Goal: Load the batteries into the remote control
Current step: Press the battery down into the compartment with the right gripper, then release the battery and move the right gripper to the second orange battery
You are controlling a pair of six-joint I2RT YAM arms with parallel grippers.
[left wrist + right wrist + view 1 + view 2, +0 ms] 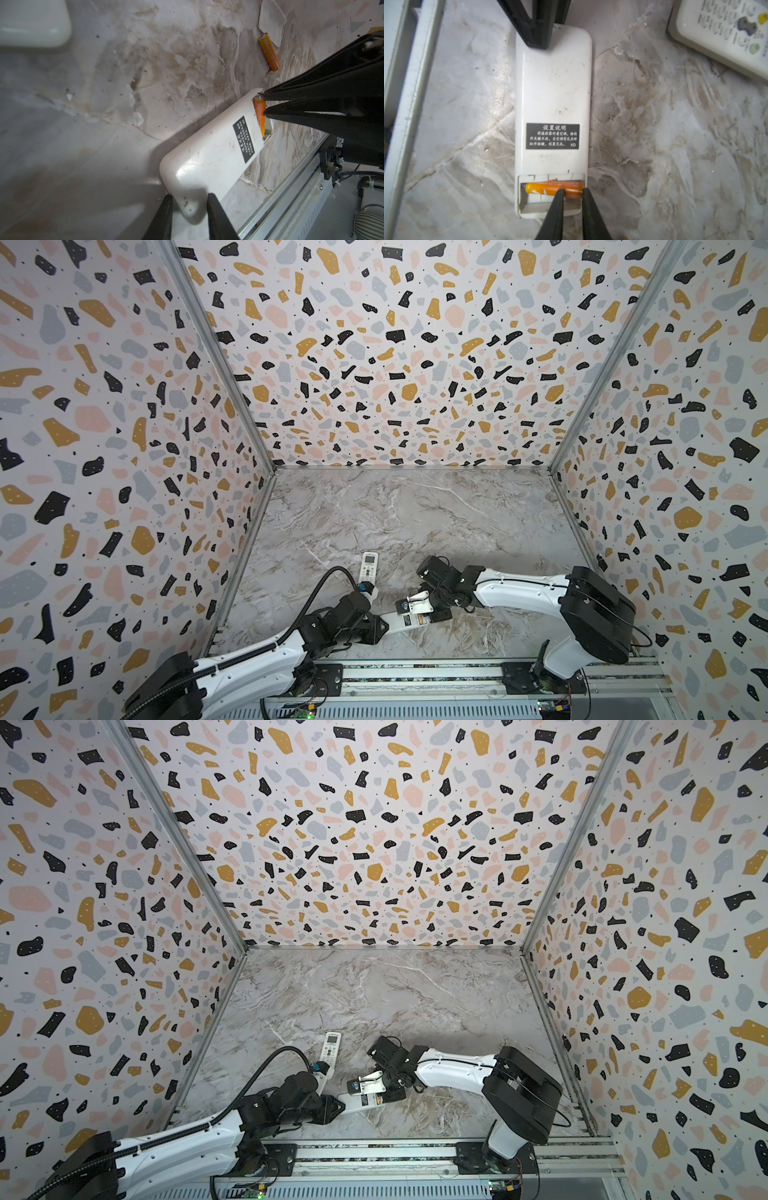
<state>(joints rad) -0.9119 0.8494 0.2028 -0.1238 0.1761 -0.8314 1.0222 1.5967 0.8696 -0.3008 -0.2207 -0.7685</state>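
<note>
Left jaws pinch the end of the remote [553, 93] on the counter [675, 124]. Right jaws stand at a narrow gap, tips on the battery [548, 187] in the open bay [529, 204], not gripping. We think a skewed push could pop it out or shove the remote.

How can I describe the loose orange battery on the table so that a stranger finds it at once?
Find the white remote lying face down on the marble table, its battery bay open. Past that open end lies a flat white plastic piece, with the loose battery close beside it. Unlike the other orange battery, it lies outside the bay, bare on the marble.
</note>
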